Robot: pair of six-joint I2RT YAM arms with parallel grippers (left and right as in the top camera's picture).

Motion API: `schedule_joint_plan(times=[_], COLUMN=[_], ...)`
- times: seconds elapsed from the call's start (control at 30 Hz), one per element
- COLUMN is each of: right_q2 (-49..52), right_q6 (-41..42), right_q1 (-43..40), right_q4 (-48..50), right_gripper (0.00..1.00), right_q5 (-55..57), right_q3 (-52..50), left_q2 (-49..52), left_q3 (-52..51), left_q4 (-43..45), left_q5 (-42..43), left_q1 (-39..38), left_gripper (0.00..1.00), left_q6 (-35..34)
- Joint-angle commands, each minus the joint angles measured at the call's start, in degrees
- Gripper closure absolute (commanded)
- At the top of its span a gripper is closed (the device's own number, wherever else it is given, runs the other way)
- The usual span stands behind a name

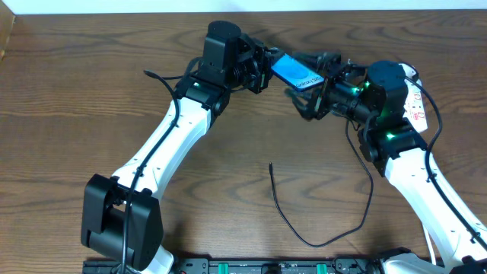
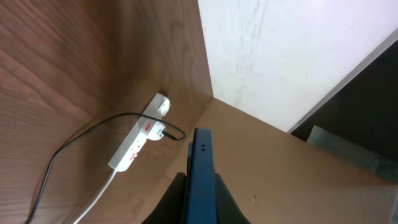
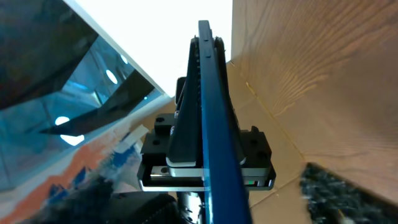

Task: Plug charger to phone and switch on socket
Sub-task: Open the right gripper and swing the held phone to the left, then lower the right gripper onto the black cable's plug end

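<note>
Left hand (image 1: pixel 272 68) is closed on the phone (image 1: pixel 294 71), which is held raised over the far part of the surface (image 1: pixel 76 99), between the two arms; from the left wrist the phone is seen edge-on, a slim dark-blue slab pinched between black fingers (image 2: pixel 227 205) that are cut off by the frame. Right hand (image 1: pixel 306 100) is spread wide just beside the phone's free end; in its own view the phone is seen edge-on up the middle, and blurred dark shapes are made out at the lower corners, clear of the phone on either side. Bright blue glass and a black rim are shown overhead; dark lettering is printed on the screen but is too small to be read. The charger (image 1: pixel 273 186), a thin black cable, is laid in a loose curve on the wood-grain surface, its free tip well apart from the phone; its far run is lost under the right arm. The socket (image 1: pixel 415 97), a white elongated strip with red marks, is mostly hidden overhead by that arm; from the left wrist it is seen whole, with a black lead plugged in and a white cord (image 2: pixel 99 193) trailing off; the red printing is not legible.
</note>
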Motion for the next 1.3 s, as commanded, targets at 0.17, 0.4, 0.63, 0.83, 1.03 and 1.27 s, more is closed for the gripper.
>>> schedule_joint_plan(times=[0.17,0.4,0.63,0.83,1.03,1.27], right_q2=[-0.24,-0.24,-0.24,-0.24,-0.24,-0.24], right_q6=[-6.86,-23.54,-38.82,-45.53,-45.72,-55.23], right_q1=[-2.32,-8.28,-10.05,-8.02,-5.4,-1.25], right_q4=[5.25,5.46,5.11,3.74,1.99,-21.53], right_gripper=[0.01,0.01,0.01,0.01,0.01,0.01], right_q5=[-5.55,-16.55,-22.71,-21.79,-17.11,-3.08], right_q3=[1.2,1.2,1.2,1.2,1.6,9.29], left_q2=[-0.61,-0.61,-0.61,-0.61,-0.61,-0.61], left_q3=[1.4,1.4,1.38,1.33,1.29,1.29], left_q4=[0.59,0.59,0.33,0.35,0.37,0.37], left_q5=[0.44,16.94,39.95,52.81,54.49,54.42], left_q1=[4.42,15.26,26.32,31.15,34.18,35.23], left_gripper=[0.93,0.93,0.93,0.92,0.93,0.92], left_q6=[3.21,8.94,35.54,43.93,45.18,45.2])
